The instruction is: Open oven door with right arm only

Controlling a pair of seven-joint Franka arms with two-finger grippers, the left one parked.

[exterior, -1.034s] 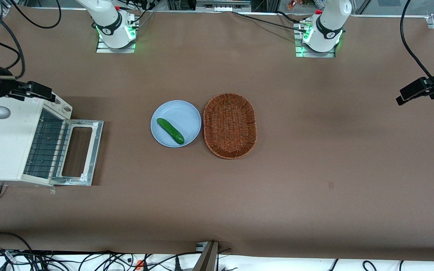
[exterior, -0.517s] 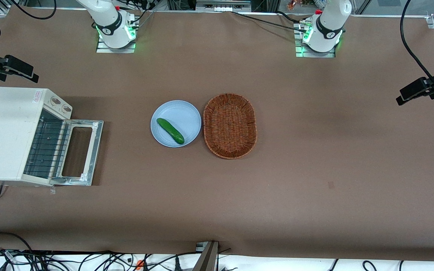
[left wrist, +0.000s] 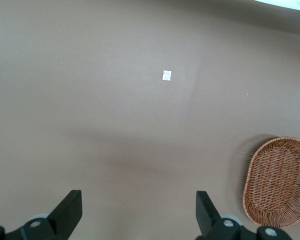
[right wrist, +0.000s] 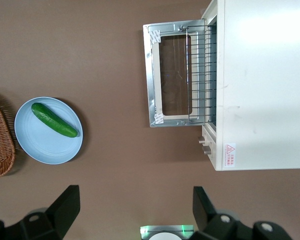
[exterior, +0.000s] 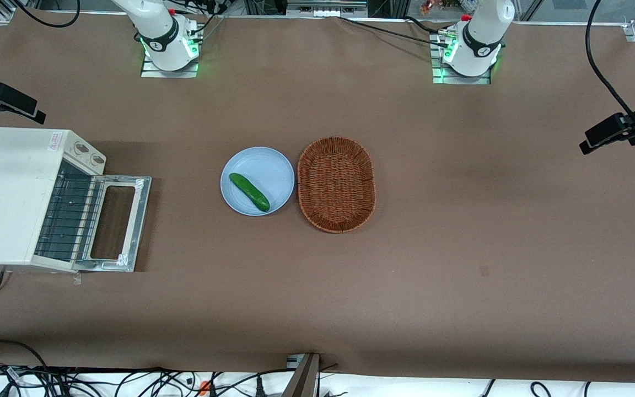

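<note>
Lying flat on the counter (exterior: 405, 275), oven door (exterior: 120, 223) at four o'clock from raised gripper (right wrist: 135, 215), jaws apart, empty.

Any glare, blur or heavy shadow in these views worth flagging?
Front view: even light, soft shadow beside the oven door. Right wrist view: sharp; the open gripper hangs high above the table, off the oven. Left wrist view: basket edge sharp.
</note>
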